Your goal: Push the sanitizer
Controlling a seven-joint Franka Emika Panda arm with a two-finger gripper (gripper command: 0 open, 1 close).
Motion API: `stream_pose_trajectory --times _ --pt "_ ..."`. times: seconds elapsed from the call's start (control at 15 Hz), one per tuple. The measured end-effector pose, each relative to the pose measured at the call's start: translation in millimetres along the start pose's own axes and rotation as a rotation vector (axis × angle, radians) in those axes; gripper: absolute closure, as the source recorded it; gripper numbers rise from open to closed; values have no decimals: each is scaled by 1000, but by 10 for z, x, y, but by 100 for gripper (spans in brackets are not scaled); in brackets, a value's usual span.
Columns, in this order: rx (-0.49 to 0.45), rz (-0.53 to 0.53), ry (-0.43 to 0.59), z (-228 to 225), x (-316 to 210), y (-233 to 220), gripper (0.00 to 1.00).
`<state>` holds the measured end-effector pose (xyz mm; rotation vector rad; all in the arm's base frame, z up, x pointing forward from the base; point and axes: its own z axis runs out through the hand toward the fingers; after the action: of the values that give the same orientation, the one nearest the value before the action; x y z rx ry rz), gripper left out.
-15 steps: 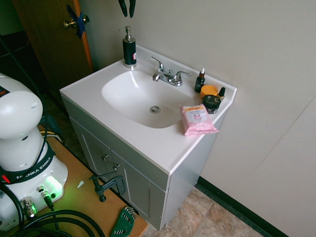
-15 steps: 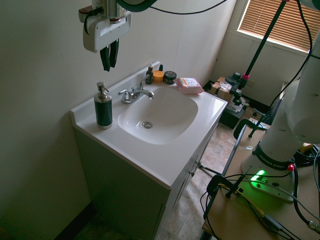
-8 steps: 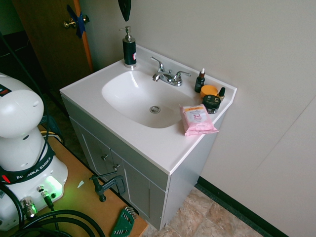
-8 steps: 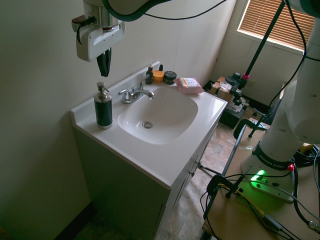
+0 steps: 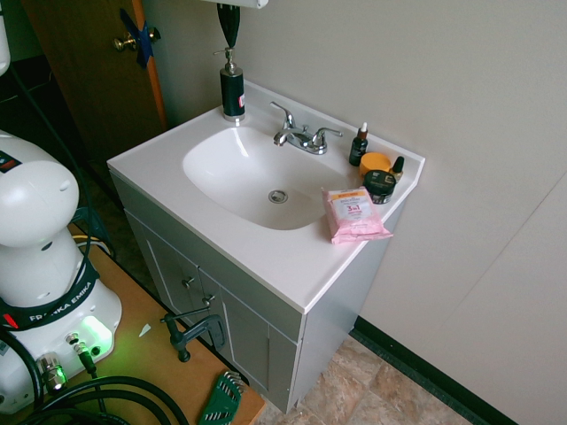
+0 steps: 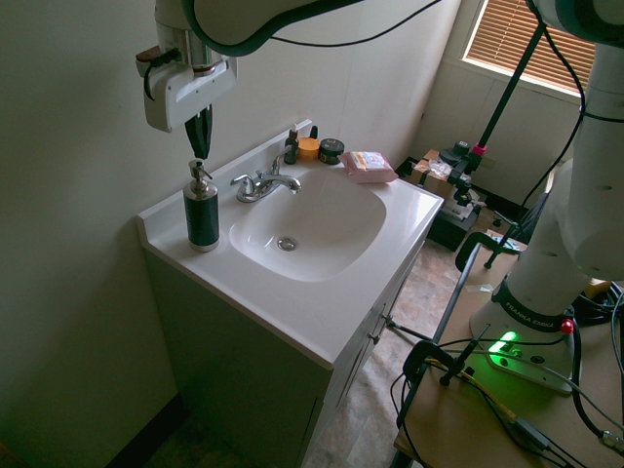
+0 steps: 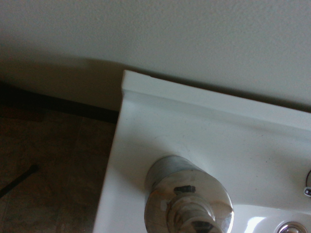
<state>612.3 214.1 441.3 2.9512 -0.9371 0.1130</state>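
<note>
Near edge of the vanity [image 5: 266, 257] holds a pink pack [image 5: 354, 214], w/ basin [image 5: 252, 177] behind it. Sanitizer [image 5: 232, 86] stands upright at back corner by the wall, left of the tap [image 5: 301, 137]. Gripper [image 6: 199, 148] hangs just above its pump, fingers pinched together, grasping nothing.

In the wrist view the sanitizer [image 7: 187, 199] is blurred and cut off by the bottom edge. The gripper [image 5: 229, 37], top centre in the first exterior view, is cropped by the top edge.
</note>
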Motion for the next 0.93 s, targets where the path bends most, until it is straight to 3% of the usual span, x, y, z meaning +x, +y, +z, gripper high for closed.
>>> stream_pose_trajectory --times 0.93 --pt "-15 -15 -10 153 -122 -16 100"
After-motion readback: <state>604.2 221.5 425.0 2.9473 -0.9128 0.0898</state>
